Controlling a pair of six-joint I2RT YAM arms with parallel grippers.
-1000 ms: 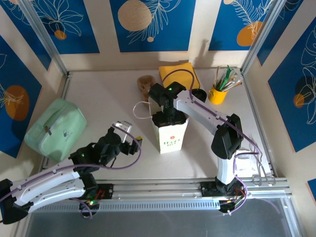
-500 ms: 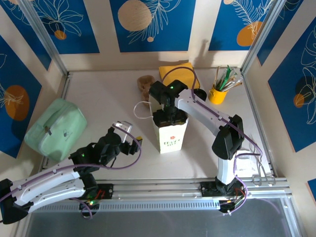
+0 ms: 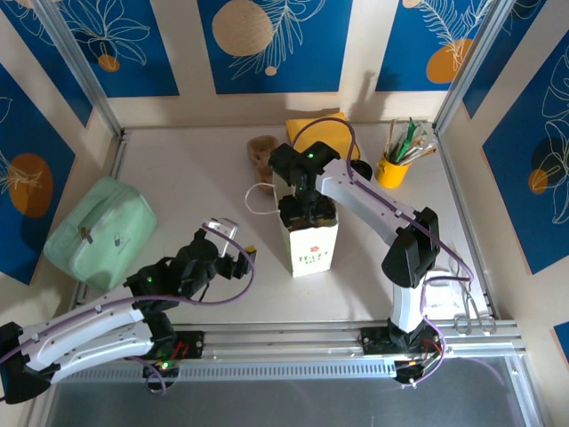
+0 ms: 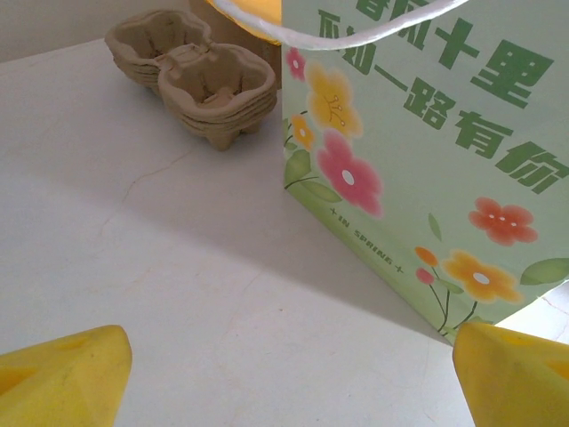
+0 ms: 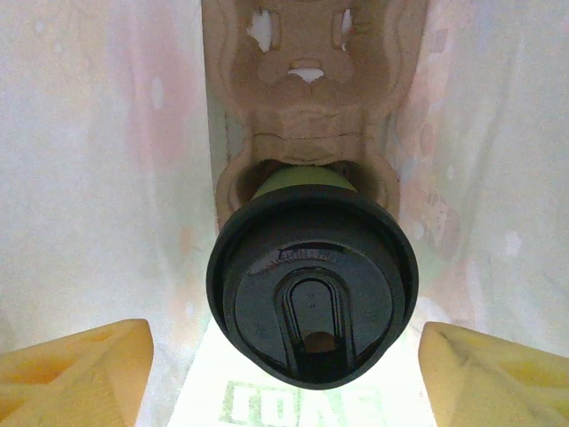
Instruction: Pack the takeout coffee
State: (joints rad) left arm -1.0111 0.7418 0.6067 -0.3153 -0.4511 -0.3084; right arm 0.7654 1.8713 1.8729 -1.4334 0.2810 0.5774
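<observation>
Hiding most of coffee cup [image 5: 305, 179], black lid [image 5: 312, 283], carrier [image 5: 307, 89] cropped

My worktop [image 3: 178, 169] is pale beige, matt and evenly lit, with soft shadows. Behind it and at both sides rise cream walls [image 3: 187, 53] with blue panels [image 3: 311, 62] that carry orange circles and white leaves. Slanted aluminium posts [image 3: 78, 67] stand in the far corners, and a metal rail [image 3: 293, 334] runs along the near edge.

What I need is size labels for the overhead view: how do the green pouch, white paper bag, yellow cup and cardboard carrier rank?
1. Green pouch.
2. White paper bag.
3. Yellow cup and cardboard carrier look alike; the right arm hides part of the carrier, so no ranking.
</observation>
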